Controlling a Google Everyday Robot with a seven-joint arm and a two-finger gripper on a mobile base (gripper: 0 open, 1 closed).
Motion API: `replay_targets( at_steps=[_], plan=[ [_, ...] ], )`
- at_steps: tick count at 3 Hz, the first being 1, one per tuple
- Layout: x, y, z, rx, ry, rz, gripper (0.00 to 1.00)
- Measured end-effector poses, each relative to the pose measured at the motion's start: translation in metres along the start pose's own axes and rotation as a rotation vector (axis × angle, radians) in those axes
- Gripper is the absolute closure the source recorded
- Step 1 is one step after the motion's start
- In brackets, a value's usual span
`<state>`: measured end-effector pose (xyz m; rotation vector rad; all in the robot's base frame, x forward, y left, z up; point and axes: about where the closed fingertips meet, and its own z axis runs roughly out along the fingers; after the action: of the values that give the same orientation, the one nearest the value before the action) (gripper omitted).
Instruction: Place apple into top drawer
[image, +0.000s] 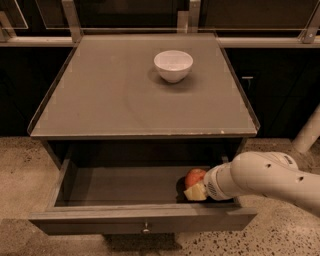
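The top drawer (142, 218) is pulled open below the tabletop, with its small metal knob at the front centre. The red-orange apple (194, 176) is inside the drawer at its right end, low over or on the drawer floor. My gripper (196, 192) reaches into the drawer from the right on the white arm (260, 176). It is right against the apple's front and lower side. Its pale tip shows just below the apple; the rest is hidden behind the wrist and the drawer front.
A white bowl (173, 65) stands on the flat grey tabletop (100, 100) at the back centre. Dark cabinets and metal rails run behind the table. A white post (309, 131) stands at the right on the speckled floor.
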<state>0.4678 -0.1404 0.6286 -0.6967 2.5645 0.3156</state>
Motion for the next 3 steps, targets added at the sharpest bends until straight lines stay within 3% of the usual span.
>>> replay_targets(
  at_steps=[2,3],
  plan=[
    [0.0000,0.0000,0.0000,0.000,0.000,0.000,0.11],
    [0.0000,0.0000,0.0000,0.000,0.000,0.000,0.00]
  ],
)
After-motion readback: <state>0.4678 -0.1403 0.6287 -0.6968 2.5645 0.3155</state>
